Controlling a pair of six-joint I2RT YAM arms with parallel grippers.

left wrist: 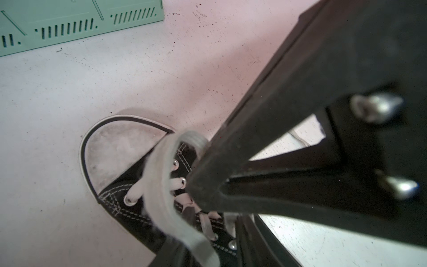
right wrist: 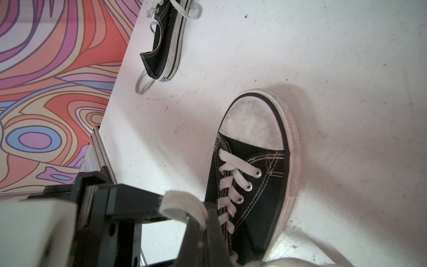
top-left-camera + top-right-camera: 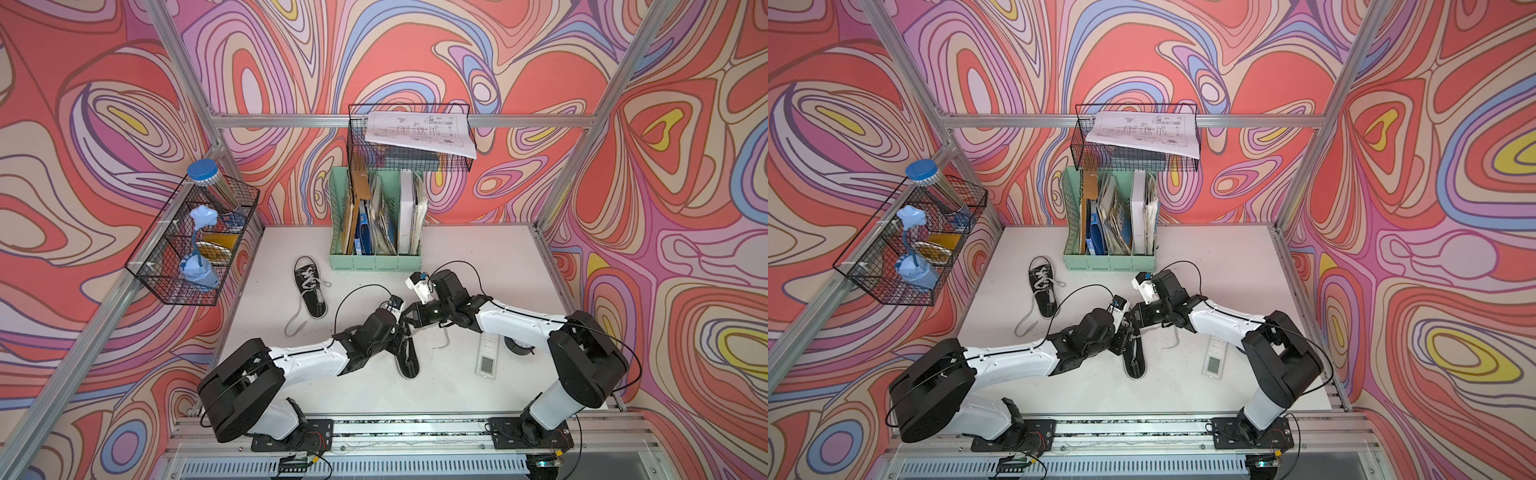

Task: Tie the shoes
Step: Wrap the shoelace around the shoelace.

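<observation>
The black shoe (image 2: 265, 196) is showing white laces (image 2: 240, 163) and a greyish toe cap (image 2: 251, 122), walls (image 3: 415, 50) swirling red, pink, purple.

2 arms brought inward, grippers almost tip to tip.
The left arm (image 3: 307, 361) is stretched forward and toward the right, with the wrist bent so that the left gripper (image 3: 404, 336) is angled downward; a gap is seen between its 2 fingers in the left wrist view. The right arm (image 3: 515, 322) is reached across toward the left, and the right gripper (image 2: 203, 223) is set just beside the left one, jaws pressed together on a lace loop (image 2: 182, 203).
</observation>
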